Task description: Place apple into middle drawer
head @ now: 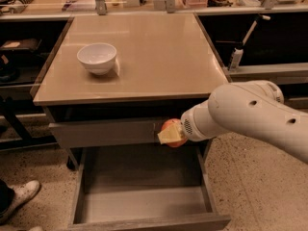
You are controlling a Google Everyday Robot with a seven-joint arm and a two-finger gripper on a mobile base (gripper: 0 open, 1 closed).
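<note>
The red-orange apple (171, 128) is held in my gripper (169, 135), whose yellowish fingers (167, 136) are closed around it. It hangs in front of the closed upper drawer front, just above the back right part of the open middle drawer (144, 206). That drawer is pulled out wide and shows a smooth grey floor with nothing in it. My white arm (250, 117) reaches in from the right.
A white bowl (97, 57) stands on the beige table top (154, 52) at the left. A closed drawer front (106, 131) sits under the top. A person's shoe (17, 198) is at the lower left. Dark shelves flank the table.
</note>
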